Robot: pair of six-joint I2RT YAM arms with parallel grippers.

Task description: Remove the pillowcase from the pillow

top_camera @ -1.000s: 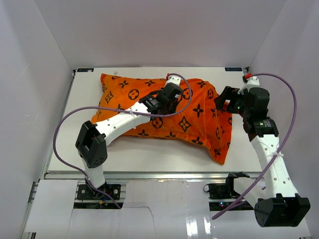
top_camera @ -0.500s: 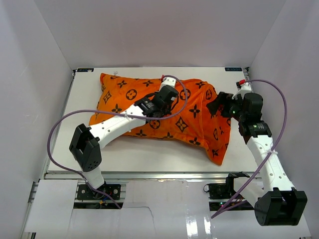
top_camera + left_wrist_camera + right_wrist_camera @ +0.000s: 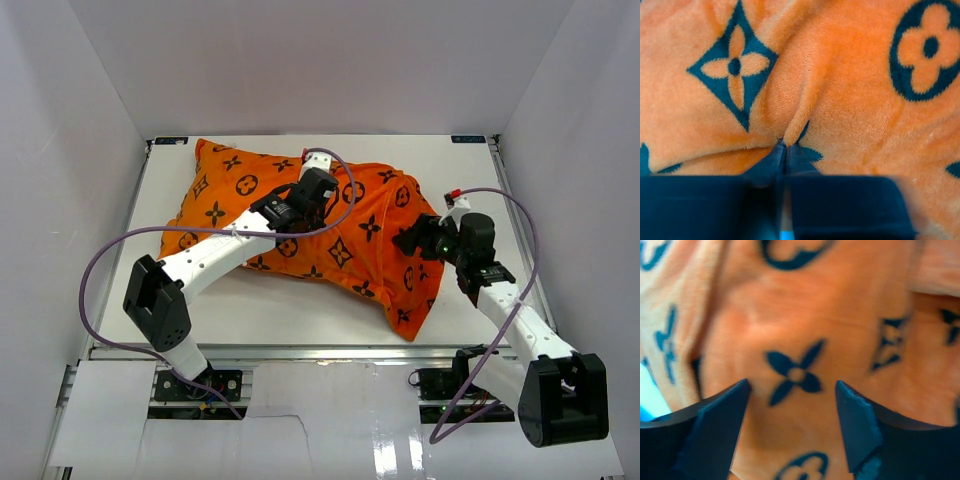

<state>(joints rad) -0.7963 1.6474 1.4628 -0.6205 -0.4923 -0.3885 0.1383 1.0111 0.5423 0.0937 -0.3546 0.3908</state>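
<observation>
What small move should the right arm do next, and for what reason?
Probably close the right jaws on the pillowcase: they stand open over its orange plush near the right end, while the left jaws are shut on a fold on top. A second hold seems needed before pulling.

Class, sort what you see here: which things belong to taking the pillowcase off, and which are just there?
Belongs to the job: pillowcase; left gripper, shut on a fold of it; right gripper, open over it; pillow, hidden inside.
Just there: table; purple cables; white walls.
</observation>
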